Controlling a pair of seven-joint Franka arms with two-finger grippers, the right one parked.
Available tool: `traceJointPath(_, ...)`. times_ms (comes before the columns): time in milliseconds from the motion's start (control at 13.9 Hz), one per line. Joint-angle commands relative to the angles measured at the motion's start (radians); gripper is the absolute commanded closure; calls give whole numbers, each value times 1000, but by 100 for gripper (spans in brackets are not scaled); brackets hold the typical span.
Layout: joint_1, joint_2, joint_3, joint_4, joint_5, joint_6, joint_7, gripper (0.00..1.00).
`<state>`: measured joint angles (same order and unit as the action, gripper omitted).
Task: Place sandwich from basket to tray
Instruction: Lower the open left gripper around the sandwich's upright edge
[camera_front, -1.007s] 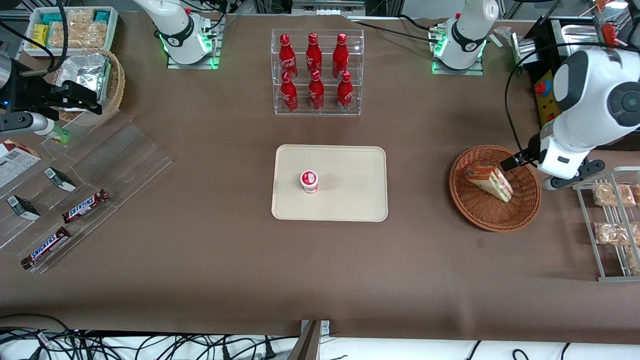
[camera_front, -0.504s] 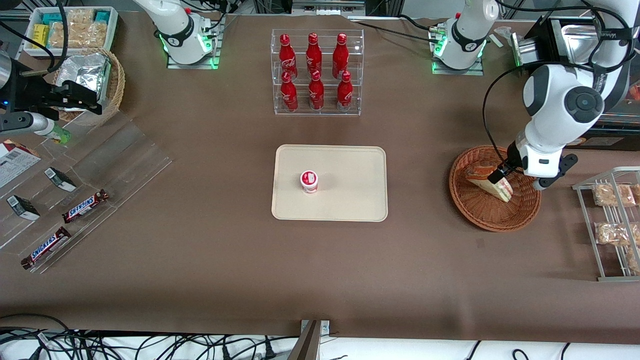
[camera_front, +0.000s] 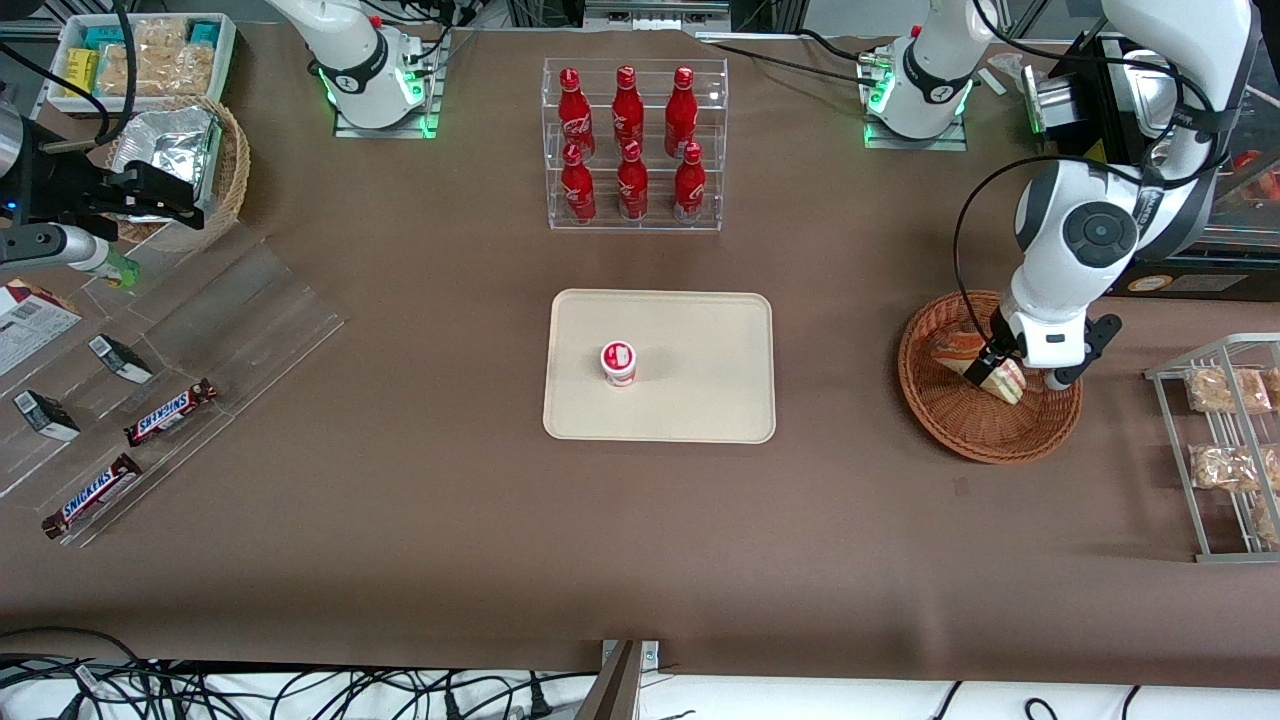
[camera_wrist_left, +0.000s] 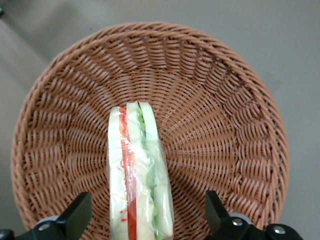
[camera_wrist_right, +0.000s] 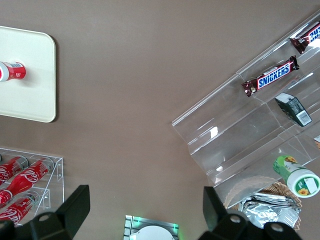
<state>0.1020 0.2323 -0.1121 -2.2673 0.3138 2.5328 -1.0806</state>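
Observation:
The wrapped sandwich (camera_front: 985, 366) (camera_wrist_left: 139, 175) lies in the reddish-brown wicker basket (camera_front: 960, 425) (camera_wrist_left: 225, 115), toward the working arm's end of the table. My gripper (camera_front: 1010, 377) (camera_wrist_left: 148, 217) hangs low over the basket, open, one finger on each side of the sandwich with a gap between each pad and the wrap. Its fingers (camera_wrist_left: 77, 215) do not touch the sandwich. The cream-beige tray (camera_front: 700, 400) lies mid-table and carries a small red-and-white cup (camera_front: 618, 362).
A clear rack of red bottles (camera_front: 632, 145) stands farther from the front camera than the tray. A metal wire rack with bagged snacks (camera_front: 1225, 440) is beside the basket. Clear acrylic shelves with Snickers bars (camera_front: 170, 412) lie toward the parked arm's end.
The working arm came straight down over the basket, so that my gripper now straddles the sandwich. The sandwich and the basket have not moved.

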Motion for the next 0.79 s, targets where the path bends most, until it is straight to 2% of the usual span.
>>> traceJointPath(0,4,7,-1,-41,37,67,-47,0)
traceJointPath(360,34,25,-3,-55,56,92,-47,0)
traceJointPath(432,36,27,-3,-55,56,92,-47,7)
traceJointPath(504,36,25,-3,-55,56,92,-50,55)
traceJointPath(576,36,27,-3,-55,56,92,-53,84)
traceJointPath(719,34,28,-3,-55,56,92,-70,91)
